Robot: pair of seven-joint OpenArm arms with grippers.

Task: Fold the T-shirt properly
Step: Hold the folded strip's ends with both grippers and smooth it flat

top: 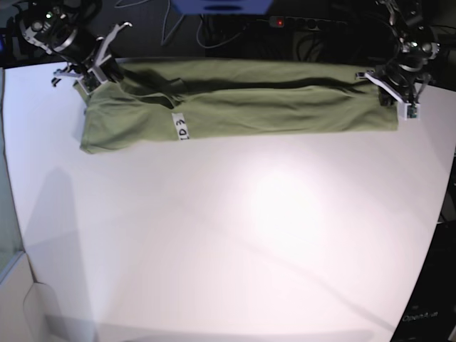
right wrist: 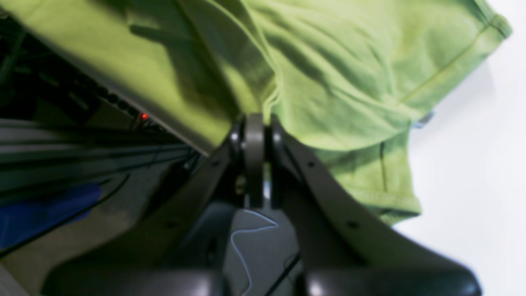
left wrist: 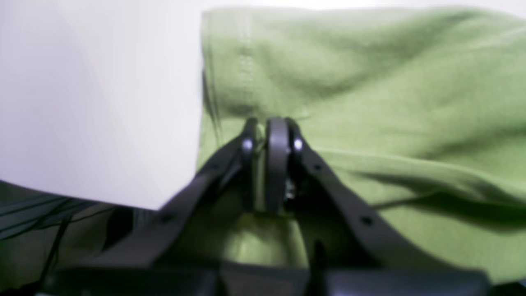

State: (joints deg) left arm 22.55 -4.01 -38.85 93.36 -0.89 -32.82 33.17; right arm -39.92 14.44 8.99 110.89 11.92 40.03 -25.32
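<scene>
The white table (top: 228,235) fills most of the base view, bare from its centre down to 6 o'clock. Along its far edge, from 10 o'clock across to 2 o'clock, the T-shirt (top: 242,103) lies stretched out as a long, narrow green band, folded lengthwise. A small white tag (top: 181,128) with dark characters sits on the cloth near its lower edge, left of centre.

The right arm reaches in from the 11 o'clock corner, and the right gripper (top: 96,71) is raised at that end of the shirt. In the right wrist view its jaws are pressed together with a fold of green cloth rising from between them.

The left arm comes down from 1 o'clock, wrist bent downward, with the left gripper (top: 399,96) at the shirt's other end. In the left wrist view its jaws are nearly together, pinching the cloth close to a stitched hem.
</scene>
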